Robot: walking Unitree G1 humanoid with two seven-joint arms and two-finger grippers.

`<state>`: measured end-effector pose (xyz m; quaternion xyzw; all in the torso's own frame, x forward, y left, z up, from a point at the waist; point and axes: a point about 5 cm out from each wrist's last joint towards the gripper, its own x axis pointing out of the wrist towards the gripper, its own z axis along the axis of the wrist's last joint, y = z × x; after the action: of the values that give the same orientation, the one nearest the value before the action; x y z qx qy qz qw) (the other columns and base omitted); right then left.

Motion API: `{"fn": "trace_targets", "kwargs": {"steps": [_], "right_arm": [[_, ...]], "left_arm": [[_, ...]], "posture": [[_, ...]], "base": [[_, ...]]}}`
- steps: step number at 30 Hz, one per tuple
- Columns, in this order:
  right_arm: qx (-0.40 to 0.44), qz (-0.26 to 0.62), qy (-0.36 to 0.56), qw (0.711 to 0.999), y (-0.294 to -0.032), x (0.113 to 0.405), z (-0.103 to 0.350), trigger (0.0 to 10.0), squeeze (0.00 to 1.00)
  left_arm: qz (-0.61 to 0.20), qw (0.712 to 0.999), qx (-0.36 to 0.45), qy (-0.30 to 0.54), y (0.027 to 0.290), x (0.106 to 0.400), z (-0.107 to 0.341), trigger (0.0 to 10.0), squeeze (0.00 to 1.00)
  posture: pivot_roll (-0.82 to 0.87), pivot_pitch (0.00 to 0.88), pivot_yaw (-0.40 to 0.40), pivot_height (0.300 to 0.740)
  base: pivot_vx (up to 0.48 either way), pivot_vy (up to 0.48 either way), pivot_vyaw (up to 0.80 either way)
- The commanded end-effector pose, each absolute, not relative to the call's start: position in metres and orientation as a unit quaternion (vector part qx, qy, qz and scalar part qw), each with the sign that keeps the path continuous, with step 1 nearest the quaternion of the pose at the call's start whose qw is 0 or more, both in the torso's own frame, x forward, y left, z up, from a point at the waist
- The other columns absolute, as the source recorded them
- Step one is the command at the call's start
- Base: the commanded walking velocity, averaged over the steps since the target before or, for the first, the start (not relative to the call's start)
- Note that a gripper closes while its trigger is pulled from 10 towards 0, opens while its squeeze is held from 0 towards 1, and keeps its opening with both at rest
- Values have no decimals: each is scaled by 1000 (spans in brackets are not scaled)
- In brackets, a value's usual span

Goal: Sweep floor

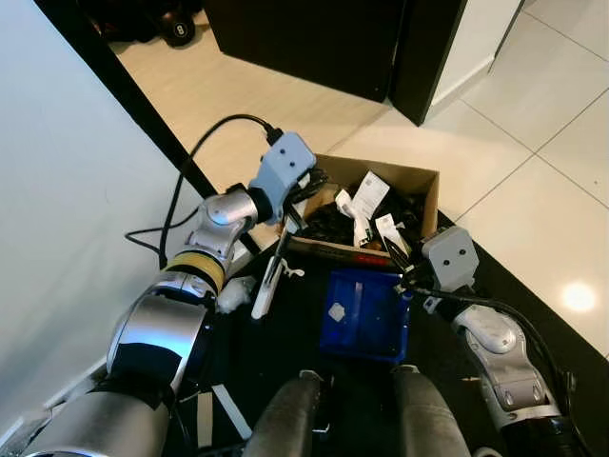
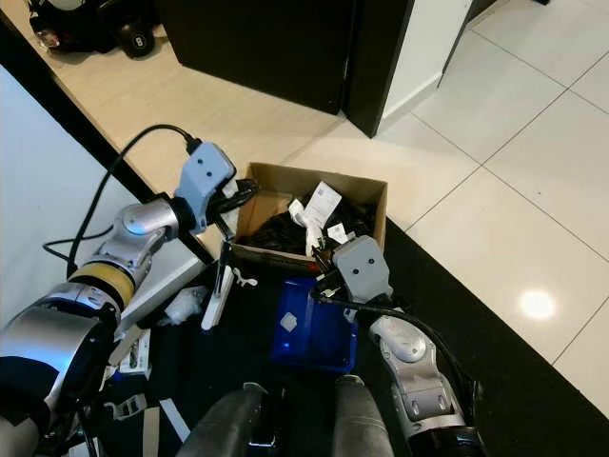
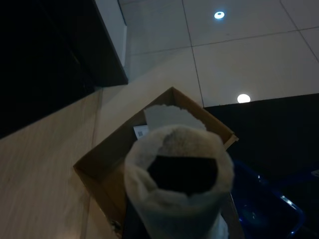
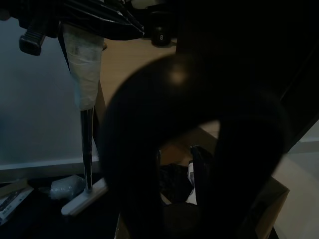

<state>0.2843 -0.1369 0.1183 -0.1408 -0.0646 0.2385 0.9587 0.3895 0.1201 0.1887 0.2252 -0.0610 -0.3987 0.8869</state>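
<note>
We get both eye views from the head, aimed steeply down over the cardboard box (image 1: 381, 205) and blue dustpan (image 1: 363, 314). Left wrist view sits close behind a wrapped handle (image 3: 179, 184), facing the box. Right wrist view is dark, very close, also facing the box.

The left arm reaches forward and up, bent at the elbow, its wrist turned inward. The left hand (image 1: 288, 221) points forward, its fingers closed round a thin upright handle. The right arm stretches forward lower down, its forearm angled inward toward the middle. The right hand (image 1: 407, 269) is light grey; its dark fingers can be made out clearly.
</note>
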Motion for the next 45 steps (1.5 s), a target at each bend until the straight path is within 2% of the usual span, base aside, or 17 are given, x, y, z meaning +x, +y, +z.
{"fn": "trace_targets", "kwargs": {"steps": [1,5,11,14,22,25,26,28,29,33,39,41,42,45], "right_arm": [[-129,241,26,962,-139,272,83,10000,0],[-129,239,28,962,-139,271,84,10000,0],[-130,239,30,962,-139,271,85,10000,0],[-130,239,30,962,-139,270,87,10000,0],[-131,238,33,962,-140,267,87,10000,0],[-131,236,35,962,-141,267,87,10000,0],[-131,236,35,962,-141,267,87,10000,0],[-130,233,35,963,-142,268,87,10000,0],[-130,233,35,963,-142,268,87,10000,0],[-127,231,34,964,-141,272,87,10000,0],[-125,230,32,965,-139,274,88,10000,0],[-124,229,31,965,-140,274,88,10000,0],[-124,229,31,965,-140,274,88,10000,0],[-123,228,32,965,-140,275,87,10000,0]], "left_arm": [[-387,886,249,-53,130,390,188,10000,0],[-386,890,239,-49,128,388,182,10000,0],[-403,909,103,-6,120,382,157,10000,0],[-431,901,41,22,112,377,146,10000,0],[-472,881,-19,24,96,372,144,10000,0],[-542,837,-69,32,82,365,144,10000,0],[-542,837,-69,32,82,365,144,10000,0],[-587,803,-98,36,74,359,145,10000,0],[-587,803,-98,36,74,359,145,10000,0],[-654,744,-126,45,65,348,144,10000,0],[-681,714,-155,49,62,341,144,10000,0],[-702,688,-177,47,60,333,149,10000,0],[-702,688,-177,47,60,333,149,10000,0],[-730,656,-186,42,58,318,159,10000,0]], "posture": [[-105,426,119,740],[-106,429,119,740],[-121,443,114,740],[-131,454,115,740],[-136,461,115,740],[-128,461,119,740],[-128,461,119,740],[-115,456,123,740],[-115,456,123,740],[-97,447,127,740],[-87,442,130,740],[-77,437,131,740],[-77,437,131,740],[-69,433,130,740]], "base": [[0,0,0],[0,0,0],[0,0,0],[0,0,0],[0,0,0],[0,0,0],[0,0,0],[0,0,0],[0,0,0],[0,0,0],[0,0,0],[0,0,0],[0,0,0],[0,0,0]]}}
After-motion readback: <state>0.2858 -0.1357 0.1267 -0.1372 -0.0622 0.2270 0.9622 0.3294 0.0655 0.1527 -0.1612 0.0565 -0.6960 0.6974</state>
